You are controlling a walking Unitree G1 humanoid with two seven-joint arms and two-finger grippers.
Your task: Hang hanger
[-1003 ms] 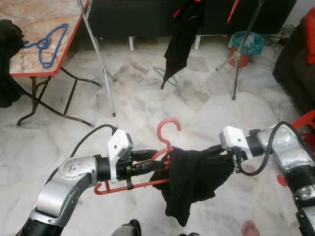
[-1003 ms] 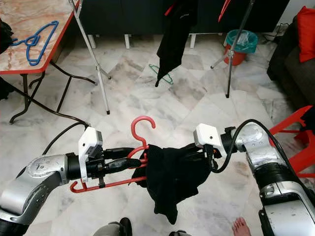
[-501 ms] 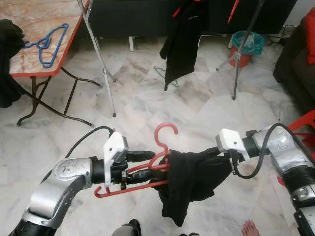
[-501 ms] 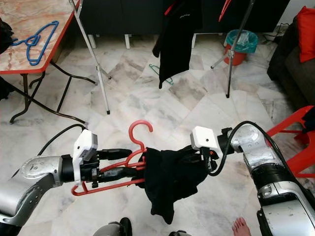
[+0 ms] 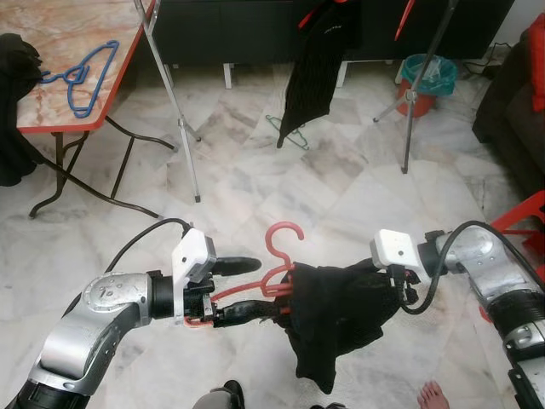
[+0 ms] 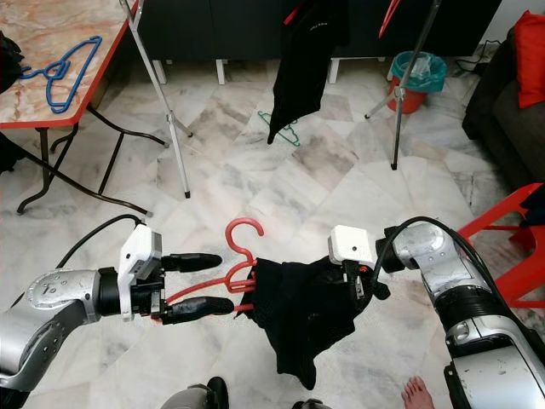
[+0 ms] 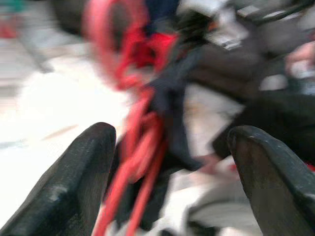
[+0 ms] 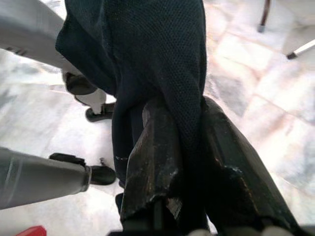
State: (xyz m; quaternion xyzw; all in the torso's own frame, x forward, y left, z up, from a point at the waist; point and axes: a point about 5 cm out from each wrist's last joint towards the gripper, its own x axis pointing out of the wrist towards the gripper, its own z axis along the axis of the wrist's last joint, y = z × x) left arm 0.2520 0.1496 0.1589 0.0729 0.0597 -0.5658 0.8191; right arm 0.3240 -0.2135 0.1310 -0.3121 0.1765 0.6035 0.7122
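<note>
While the garment hangs half-dressed

Left pincer (image 6: pixel 200 285) gapes wide around the red hanger (image 6: pixel 241 252); right pincer (image 8: pixel 189 162) pinches the black garment (image 6: pixel 298 311), keeping both aloft.

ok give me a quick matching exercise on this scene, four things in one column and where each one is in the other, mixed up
Things:
1. red plastic hanger
2. blue plastic hanger
3. green wire hanger
4. teal bucket

Places:
A. lying on the marble floor under a hanging black garment
B. between the fingers of the left gripper, carrying a black garment
C. on the marble-top table with the red edge
D. standing on the floor at the far right, by a rack leg

Pairs: 1-B, 2-C, 3-A, 4-D
</note>
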